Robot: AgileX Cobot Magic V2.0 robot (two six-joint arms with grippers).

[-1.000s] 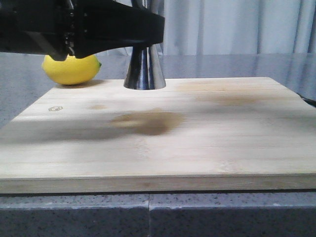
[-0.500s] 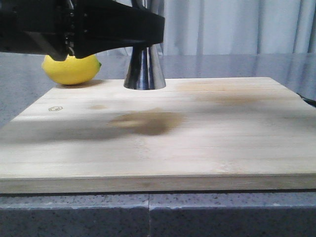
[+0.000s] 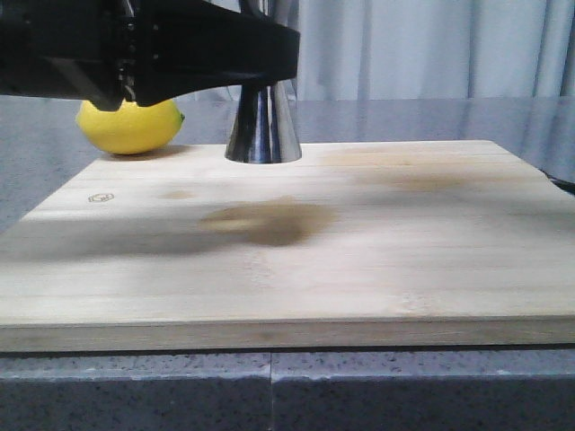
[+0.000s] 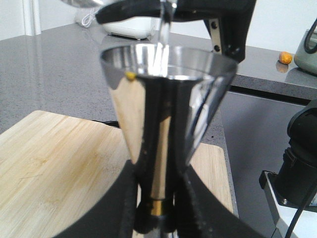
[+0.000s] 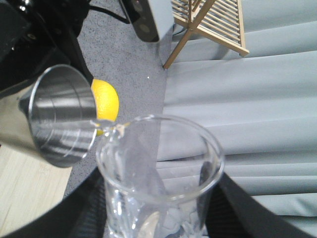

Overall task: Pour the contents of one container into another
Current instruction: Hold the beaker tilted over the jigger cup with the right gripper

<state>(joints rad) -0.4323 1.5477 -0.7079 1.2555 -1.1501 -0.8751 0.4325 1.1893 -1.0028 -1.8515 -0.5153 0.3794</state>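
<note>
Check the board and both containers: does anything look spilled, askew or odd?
No spill shows. The beaker is tipped, its stream landing inside the jigger held upright above the board. The dark patches on the board look like shadow or wood tone, not liquid.

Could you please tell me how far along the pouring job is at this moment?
Done: the left tool grips the jigger at its waist, upright above the board; the right tool holds the beaker, tipped with its lip at the jigger's rim. In hand: a clear stream falls into the jigger. Left: finishing the pour and righting the beaker.
</note>
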